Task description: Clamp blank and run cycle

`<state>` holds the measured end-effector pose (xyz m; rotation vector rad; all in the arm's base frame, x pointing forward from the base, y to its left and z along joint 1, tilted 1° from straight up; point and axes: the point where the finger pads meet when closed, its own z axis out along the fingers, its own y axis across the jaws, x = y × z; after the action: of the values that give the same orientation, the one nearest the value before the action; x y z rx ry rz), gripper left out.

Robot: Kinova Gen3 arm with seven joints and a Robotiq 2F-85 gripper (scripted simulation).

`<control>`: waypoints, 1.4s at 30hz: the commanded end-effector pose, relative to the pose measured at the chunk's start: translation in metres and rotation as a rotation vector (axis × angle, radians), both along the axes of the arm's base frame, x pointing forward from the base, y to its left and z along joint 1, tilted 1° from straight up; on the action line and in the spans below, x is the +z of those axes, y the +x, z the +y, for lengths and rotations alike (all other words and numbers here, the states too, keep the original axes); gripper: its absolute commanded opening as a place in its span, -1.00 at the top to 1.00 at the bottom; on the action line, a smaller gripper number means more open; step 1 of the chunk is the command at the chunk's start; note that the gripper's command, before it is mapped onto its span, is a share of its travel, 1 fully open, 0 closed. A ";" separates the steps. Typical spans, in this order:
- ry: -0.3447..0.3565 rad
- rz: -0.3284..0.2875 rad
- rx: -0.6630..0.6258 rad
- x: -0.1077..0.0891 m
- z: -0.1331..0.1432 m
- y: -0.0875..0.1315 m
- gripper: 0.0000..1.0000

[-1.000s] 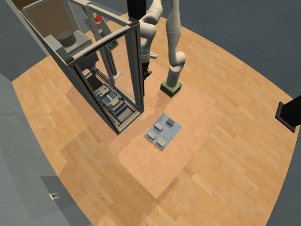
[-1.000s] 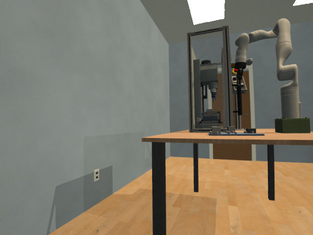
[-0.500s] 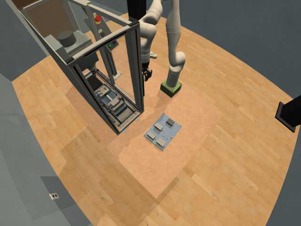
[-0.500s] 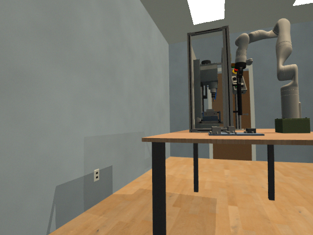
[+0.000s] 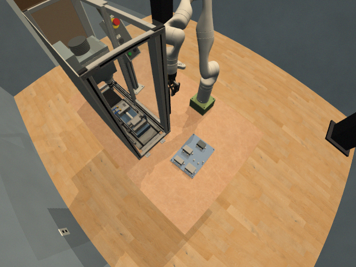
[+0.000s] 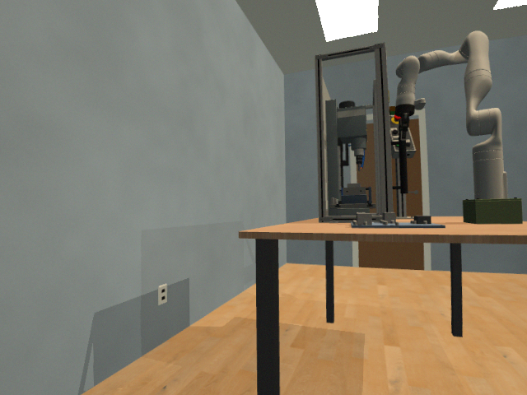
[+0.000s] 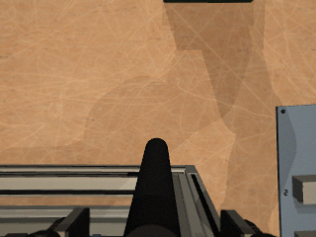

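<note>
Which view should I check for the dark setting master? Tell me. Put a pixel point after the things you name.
The top view: it shows the dark setting master point(image 5: 201, 144) point(image 6: 422, 219) from above, whole, with its place on the blue plate point(image 5: 205, 155) point(image 6: 399, 225) point(image 7: 296, 153). The exterior view shows it small and edge-on; the wrist view misses it, catching only part of the plate.

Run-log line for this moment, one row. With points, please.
gripper point(image 5: 174, 87) point(image 6: 403, 126) point(image 7: 155, 222): open | long black bar point(image 5: 169, 106) point(image 6: 403, 169) point(image 7: 156, 178): below it | dark setting master point(image 5: 201, 144) point(image 6: 422, 219), three pale metal blanks point(image 5: 187, 149) point(image 6: 364, 218) point(image 7: 306, 189): on blue plate point(image 5: 205, 152) point(image 6: 399, 225) point(image 7: 296, 143)
</note>
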<state>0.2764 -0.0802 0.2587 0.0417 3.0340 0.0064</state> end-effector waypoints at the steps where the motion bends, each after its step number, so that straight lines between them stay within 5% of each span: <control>1: 0.000 -0.001 0.000 0.000 0.000 0.000 -0.59; 23: 0.000 -0.001 0.000 0.000 0.000 0.000 -0.59; 28: 0.007 0.001 0.003 0.000 0.001 -0.030 -0.59; 42: 0.008 -0.001 0.007 0.001 0.003 -0.039 -0.59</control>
<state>0.2484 -0.0764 0.2606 0.0234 3.0296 0.0200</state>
